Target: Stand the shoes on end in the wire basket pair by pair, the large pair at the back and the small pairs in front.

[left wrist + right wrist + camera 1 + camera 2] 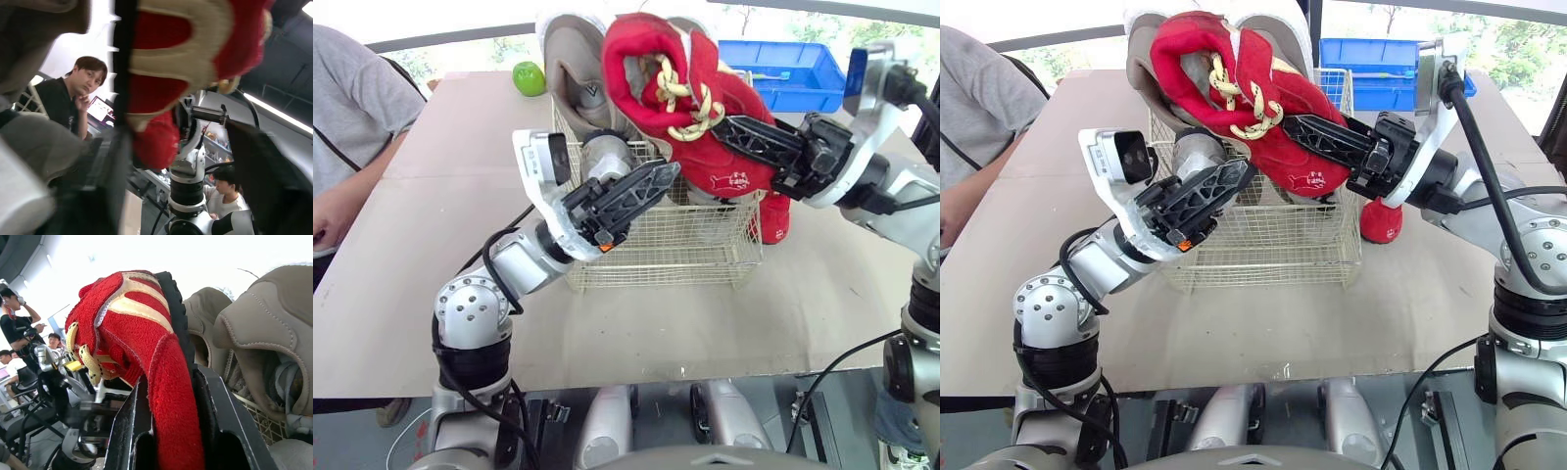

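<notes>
the right tool [1298, 125] pinches the red shoe [656, 59] by its side, one black finger [124, 431] on each face, and holds it in the air over the wire basket [666, 250], lace opening turned towards the robot's left. the shoe covers much of the two large grey shoes [573, 69] standing on end along the basket's back; their lower parts blur behind the wire. a red bit [775, 223] shows beside the basket's right wall, under the right tool; whether it is a second shoe or the held one's end cannot be told. the right arm reaches in from the right, forearm about level. the left arm is bent at the elbow, and its tool [651, 181] is raised at the basket's front left, fingers spread and empty, just below the red shoe. a person [342, 127] is cut off at the counter's [440, 284] left edge.
</notes>
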